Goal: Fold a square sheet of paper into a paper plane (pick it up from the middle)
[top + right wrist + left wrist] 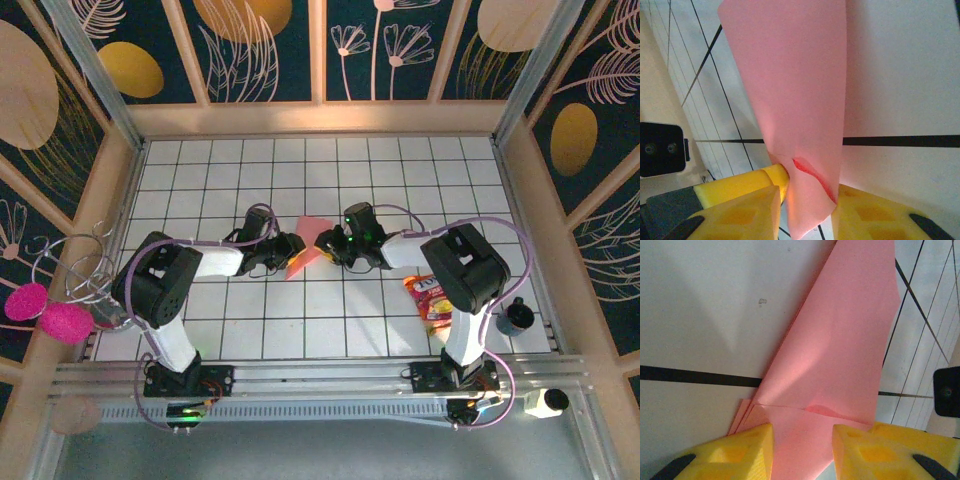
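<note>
Two arms meet mid-surface in the top view. The left pincer sits at 8 o'clock of the partly folded pink paper and the right pincer at 3 o'clock. The paper tilts up between them, probably so a crease can be worked.

Left wrist: the paper runs toward 1 o'clock, its layered edges showing. The left pincer has its jaws apart with paper across the gap. I cannot tell whether they grip it or merely pin it.

Right wrist: the right pincer is still closing around a buckled flap of paper, seemingly to fold it over.
</note>
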{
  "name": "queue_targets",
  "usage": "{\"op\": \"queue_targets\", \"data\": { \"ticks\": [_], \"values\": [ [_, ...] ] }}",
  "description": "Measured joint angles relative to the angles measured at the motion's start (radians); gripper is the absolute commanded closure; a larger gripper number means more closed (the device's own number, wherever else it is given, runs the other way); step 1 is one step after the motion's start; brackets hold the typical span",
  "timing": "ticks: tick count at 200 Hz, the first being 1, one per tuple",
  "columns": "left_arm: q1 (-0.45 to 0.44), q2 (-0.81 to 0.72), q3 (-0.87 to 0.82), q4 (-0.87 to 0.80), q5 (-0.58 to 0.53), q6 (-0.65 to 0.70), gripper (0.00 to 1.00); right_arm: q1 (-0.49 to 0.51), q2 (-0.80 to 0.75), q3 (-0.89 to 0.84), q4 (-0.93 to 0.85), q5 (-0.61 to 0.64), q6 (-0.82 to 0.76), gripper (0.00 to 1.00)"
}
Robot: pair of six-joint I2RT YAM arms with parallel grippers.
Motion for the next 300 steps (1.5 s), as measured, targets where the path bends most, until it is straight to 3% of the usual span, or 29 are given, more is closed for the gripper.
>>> {"op": "queue_targets", "data": {
  "ticks": [35, 67, 119, 173, 253, 300],
  "values": [
    [0.000, -0.002, 0.001, -0.002, 0.000, 0.001, 0.62, -0.002, 0.000, -0.001, 0.004, 0.000, -0.003, 0.83],
    [-0.003, -0.004, 0.005, -0.010, -0.001, 0.011, 0.60, -0.003, 0.000, -0.001, 0.005, 0.001, -0.009, 1.00],
    [-0.006, -0.071, 0.012, -0.066, -0.024, 0.138, 0.48, -0.008, -0.019, -0.001, -0.006, 0.033, -0.015, 1.00],
    [-0.090, -0.216, 0.043, -0.065, -0.150, 0.426, 0.36, -0.040, -0.147, -0.035, -0.028, 0.086, 0.004, 1.00],
    [-0.212, -0.143, 0.058, -0.027, -0.333, 0.853, 0.39, -0.077, -0.189, -0.090, -0.055, 0.087, 0.092, 1.00],
    [-0.251, -0.100, 0.054, 0.022, -0.346, 1.027, 0.42, -0.092, -0.191, -0.090, -0.068, 0.079, 0.106, 1.00]
  ]
}}
